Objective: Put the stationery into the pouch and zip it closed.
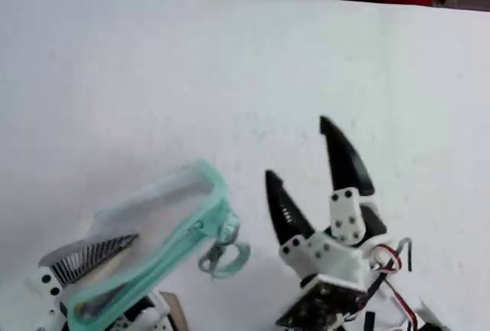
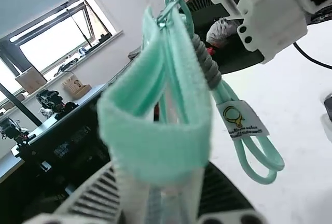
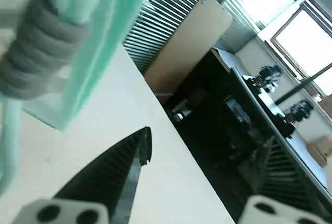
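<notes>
Here, over the white table (image 1: 153,63), the mint-edged clear pouch (image 1: 168,208) is clamped between the fingers of the left gripper (image 1: 107,270). Just beside it, the right gripper (image 1: 295,147) holds its fingers wide apart, near the pouch's cord loop (image 1: 226,256).

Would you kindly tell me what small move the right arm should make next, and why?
Probably ease the right gripper toward the cord loop hanging at the zip end of the pouch and close on it. Its jaws stand open and empty beside the pouch, and the left gripper clamps the pouch, so the pull looks ready to grasp.
</notes>
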Controlling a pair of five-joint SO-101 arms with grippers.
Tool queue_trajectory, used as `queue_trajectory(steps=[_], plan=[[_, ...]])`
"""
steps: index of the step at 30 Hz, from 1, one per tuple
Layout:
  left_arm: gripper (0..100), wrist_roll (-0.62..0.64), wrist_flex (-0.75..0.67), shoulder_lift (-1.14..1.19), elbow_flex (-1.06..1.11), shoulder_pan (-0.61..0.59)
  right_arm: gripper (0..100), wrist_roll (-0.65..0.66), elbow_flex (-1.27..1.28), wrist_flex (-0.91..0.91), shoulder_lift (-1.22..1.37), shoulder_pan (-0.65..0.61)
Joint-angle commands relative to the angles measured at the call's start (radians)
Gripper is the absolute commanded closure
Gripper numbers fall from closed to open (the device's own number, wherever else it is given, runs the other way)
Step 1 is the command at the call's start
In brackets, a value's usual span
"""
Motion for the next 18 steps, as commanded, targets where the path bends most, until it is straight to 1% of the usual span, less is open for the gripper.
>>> queue_trajectory(steps=[1,3,8,12,18], plan=[[95,-0.011,-0.008,0.035,0.008,0.016,68.2,-0.020,0.000,-0.018,0.038,-0.087],[95,-0.011,-0.008,0.035,0.008,0.016,68.2,-0.020,-0.012,-0.001,0.058,-0.133],[95,-0.009,0.000,0.035,0.008,0.016,68.2,-0.020,-0.066,0.054,0.117,-0.292],[95,-0.009,0.002,0.033,0.008,0.016,68.2,-0.021,-0.143,0.096,0.179,-0.364],[95,-0.009,0.003,0.033,0.008,0.018,68.3,-0.058,-0.255,0.090,0.254,-0.478]])
